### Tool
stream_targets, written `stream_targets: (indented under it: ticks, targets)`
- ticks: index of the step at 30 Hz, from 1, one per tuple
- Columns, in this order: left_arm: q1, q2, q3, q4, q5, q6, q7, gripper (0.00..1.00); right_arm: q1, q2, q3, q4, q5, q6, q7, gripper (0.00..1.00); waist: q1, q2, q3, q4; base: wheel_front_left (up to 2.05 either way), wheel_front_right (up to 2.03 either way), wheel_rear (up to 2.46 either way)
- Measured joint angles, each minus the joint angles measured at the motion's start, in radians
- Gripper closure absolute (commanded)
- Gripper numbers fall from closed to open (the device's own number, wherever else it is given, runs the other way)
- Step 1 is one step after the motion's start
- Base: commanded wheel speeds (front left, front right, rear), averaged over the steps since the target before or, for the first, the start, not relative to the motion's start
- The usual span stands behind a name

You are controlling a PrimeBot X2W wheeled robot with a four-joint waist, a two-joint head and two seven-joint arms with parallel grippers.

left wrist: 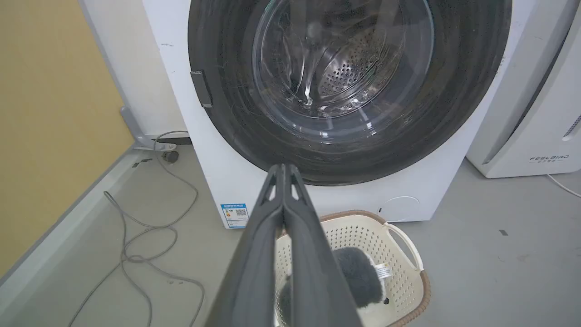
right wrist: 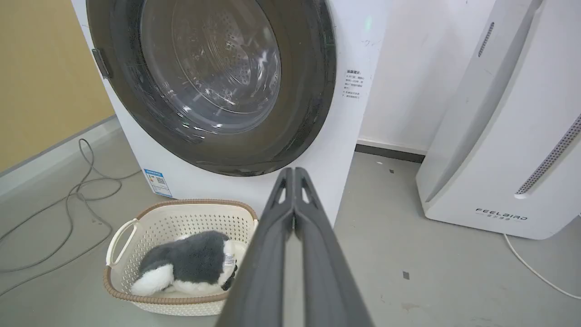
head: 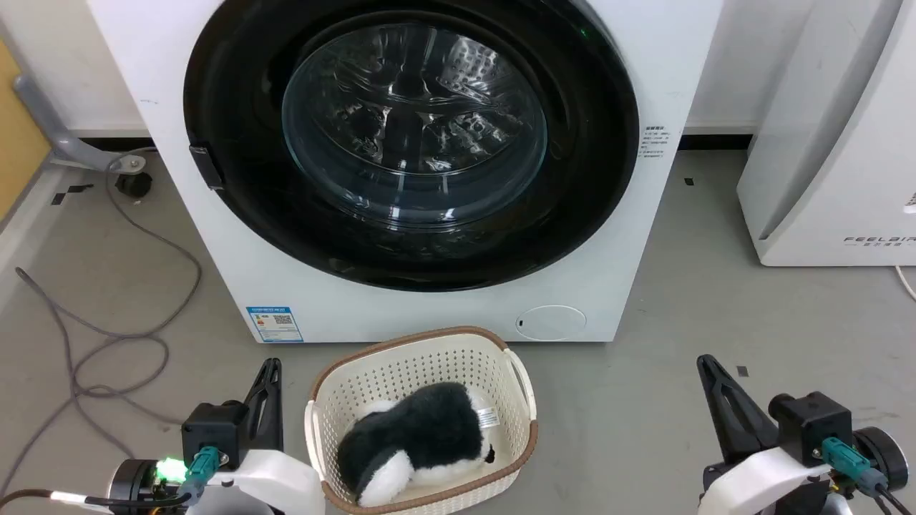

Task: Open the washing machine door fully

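Note:
The washing machine door [head: 229, 214] is a large round glossy black ring with a bulging clear glass centre, lying flush against the white washer front. The door [left wrist: 227, 109] carries a small dark latch tab [left wrist: 201, 89] on its left rim, and the door [right wrist: 313, 104] also fills the upper left of the right wrist view. My left gripper [head: 270, 366] rests low at the lower left, fingers pressed together, well short of the door. My right gripper [head: 705, 361] sits low at the lower right, shut too. Both grippers hold nothing: left gripper [left wrist: 283, 167], right gripper [right wrist: 294, 170].
A cream perforated basket [head: 501, 357] with a black-and-white plush toy [head: 422, 436] stands on the floor right before the washer. Grey cables [head: 114, 336] loop on the floor at left. A white air purifier [head: 830, 143] stands at right. A small round white flap [head: 551, 322] sits low on the washer.

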Motion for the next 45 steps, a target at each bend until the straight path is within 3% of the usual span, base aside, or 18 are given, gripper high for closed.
stream_targets:
  ticks: [13, 14, 30, 31, 32, 45]
  targets:
    - [0.000, 0.000, 0.000, 0.000, 0.000, 0.000, 0.000, 1.00, 0.000, 0.000, 0.000, 0.000, 0.000, 0.000, 0.000, 1.00, 0.0000, 0.0000, 0.000, 0.000, 0.00, 0.00, 0.00]
    - [0.001, 0.000, 0.000, 0.000, 0.000, 0.001, 0.000, 0.00, 0.001, 0.000, 0.000, 0.000, 0.001, 0.000, 0.000, 0.00, 0.0000, 0.0000, 0.000, 0.000, 0.00, 0.00, 0.00]
    - [0.001, 0.000, -0.013, 0.001, -0.009, 0.024, -0.022, 0.00, 0.000, 0.000, -0.029, -0.001, 0.092, 0.000, -0.021, 0.02, 0.0000, 0.0000, 0.005, 0.001, 0.00, 0.00, 0.00]
    - [0.001, 0.000, -0.014, 0.001, -0.009, 0.026, -0.026, 0.00, 0.000, 0.000, -0.030, -0.001, 0.101, 0.000, -0.022, 0.94, 0.0000, 0.0000, 0.005, 0.001, 0.00, 0.00, 0.00]
    - [0.000, 0.000, -0.014, 0.001, -0.009, 0.028, -0.028, 0.00, 0.000, 0.000, -0.032, 0.000, 0.113, 0.000, -0.028, 1.00, 0.0000, 0.0000, 0.006, 0.001, 0.00, 0.00, 0.00]
    - [-0.002, 0.000, -0.020, 0.000, -0.010, 0.047, -0.054, 0.00, -0.069, 0.000, -0.074, 0.059, 0.391, 0.000, -0.055, 1.00, 0.0000, 0.0000, 0.028, 0.010, 0.00, 0.00, 0.00]
